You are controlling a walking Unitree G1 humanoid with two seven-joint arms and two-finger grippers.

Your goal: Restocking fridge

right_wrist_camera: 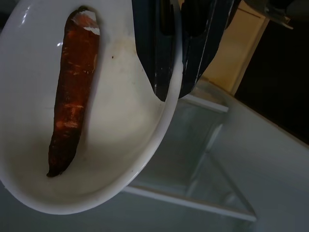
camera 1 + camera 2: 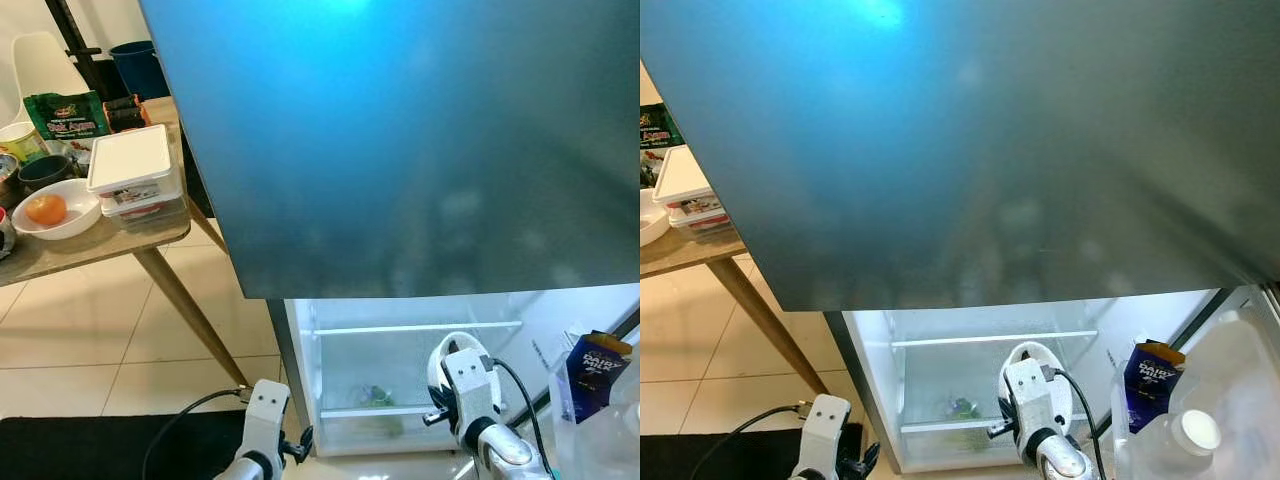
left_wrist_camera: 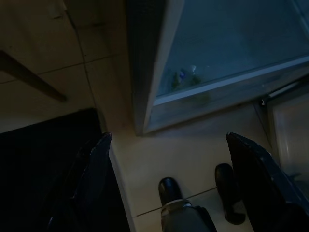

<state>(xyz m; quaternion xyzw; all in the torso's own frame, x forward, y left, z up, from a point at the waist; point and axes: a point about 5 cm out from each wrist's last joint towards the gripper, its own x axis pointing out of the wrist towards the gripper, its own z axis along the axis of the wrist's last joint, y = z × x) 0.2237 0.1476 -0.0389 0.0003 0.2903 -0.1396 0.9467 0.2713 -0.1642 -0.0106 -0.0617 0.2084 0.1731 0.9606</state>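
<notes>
right gripper [image 1: 174, 48] pinching the rim of a white bowl [image 1: 120, 145] holding a sweet potato, before the open fridge [image 2: 400, 370]; keep it level onto the shelf [image 2: 415, 328]; left gripper [image 3: 169, 188] wide open, idle.

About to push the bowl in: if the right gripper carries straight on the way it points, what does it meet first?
Most likely the glass shelf in the open fridge. The right gripper pinches the bowl holding a sweet potato, with that shelf just beyond; depth is unclear.

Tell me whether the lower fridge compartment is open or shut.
Open. The lit interior with its glass shelf is exposed, and the right gripper holds a white bowl with a sweet potato before it.
</notes>
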